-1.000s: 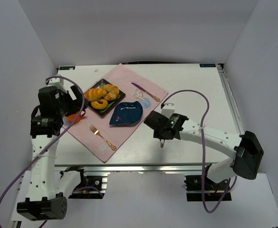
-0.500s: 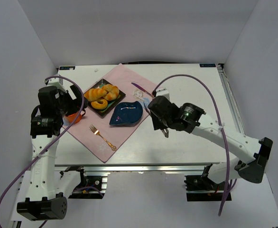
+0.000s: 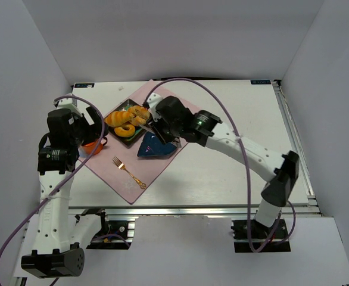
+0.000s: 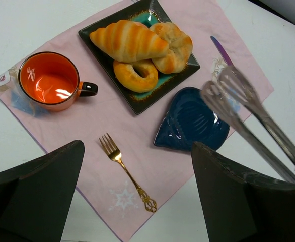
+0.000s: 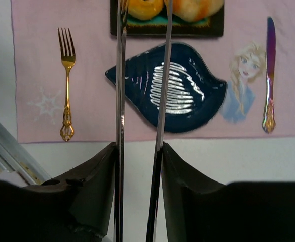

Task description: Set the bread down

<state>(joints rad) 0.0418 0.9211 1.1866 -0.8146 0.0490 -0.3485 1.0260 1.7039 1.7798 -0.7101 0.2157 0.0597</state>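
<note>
The bread (image 4: 130, 40) is a golden ridged croissant roll lying on a black square plate (image 4: 137, 103) beside a ring-shaped bread and a twisted bun; from above, the bread (image 3: 116, 118) sits at the plate's left. My right gripper (image 5: 140, 148) is shut on a pair of metal tongs (image 5: 120, 75), whose two arms stand slightly apart. The tongs (image 4: 248, 116) reach over the blue leaf-shaped dish (image 3: 158, 143) toward the plate, with nothing between their tips. My left gripper (image 4: 137, 146) hangs open and empty above the mat, left of the plate.
A pink mat (image 3: 121, 173) carries the plate, the blue dish (image 5: 167, 85), a gold fork (image 4: 127, 171), an orange cup (image 4: 49, 80) and a purple knife (image 5: 270, 75). White walls enclose the table on three sides.
My right arm has swung left and away from the table's front right, carrying the tongs over the blue dish up to the plate. The left arm has stayed put.
</note>
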